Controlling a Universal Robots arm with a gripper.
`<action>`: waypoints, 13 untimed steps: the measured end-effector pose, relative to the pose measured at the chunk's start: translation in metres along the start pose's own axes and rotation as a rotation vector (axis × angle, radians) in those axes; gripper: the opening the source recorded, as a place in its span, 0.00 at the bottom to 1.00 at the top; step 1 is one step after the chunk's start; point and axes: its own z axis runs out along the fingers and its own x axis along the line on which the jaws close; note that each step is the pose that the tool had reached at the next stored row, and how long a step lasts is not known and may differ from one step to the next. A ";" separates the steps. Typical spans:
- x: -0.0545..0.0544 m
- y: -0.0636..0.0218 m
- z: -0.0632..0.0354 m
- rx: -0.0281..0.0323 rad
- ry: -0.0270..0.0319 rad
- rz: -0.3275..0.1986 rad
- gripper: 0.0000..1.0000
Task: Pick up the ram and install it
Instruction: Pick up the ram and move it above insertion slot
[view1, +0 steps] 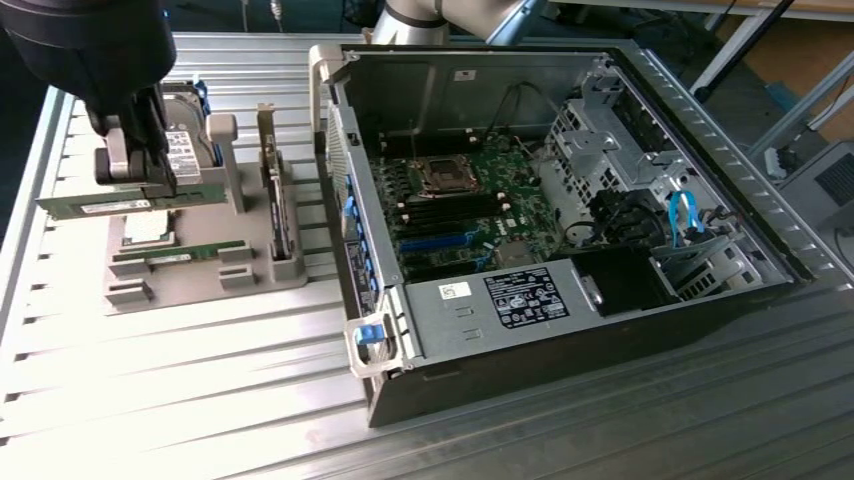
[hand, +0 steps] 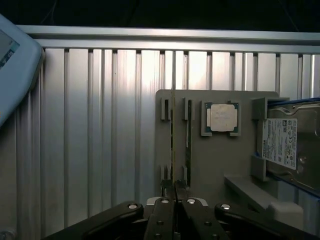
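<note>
And the tool (view1: 138, 186) is pinched narrow on the ram (view1: 91, 207), clamping its upper edge, the stick hanging level just above the grey holder (view1: 194, 285). Light and stiff, I'd judge, but fragile: grip bare board, not chips or contacts

A robotics laboratory or test workshop is suggested by what is laid out. The bench (view1: 200, 400) is built of ribbed aluminium profile, and metal frame struts (view1: 787, 95) are seen behind it. A desktop computer case (view1: 400, 90) is laid on its side with the cover removed, so that the motherboard (view1: 461, 200) is exposed. Beside it a grey fixture plate (view1: 200, 285) is set out, on which loose parts are kept in moulded seats: a processor chip (hand: 222, 118) and a hard drive (hand: 282, 145). A ram (view1: 87, 208) is clamped in the gripper (view1: 138, 195) of a robot arm (view1: 80, 50).
</note>
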 end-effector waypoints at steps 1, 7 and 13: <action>0.000 0.0000 -0.0019 0.0000 0.0000 0.000 0.12; 0.000 0.0004 -0.0133 0.0000 0.0000 0.000 0.12; -0.001 0.0008 -0.0246 0.0000 0.0000 0.000 0.12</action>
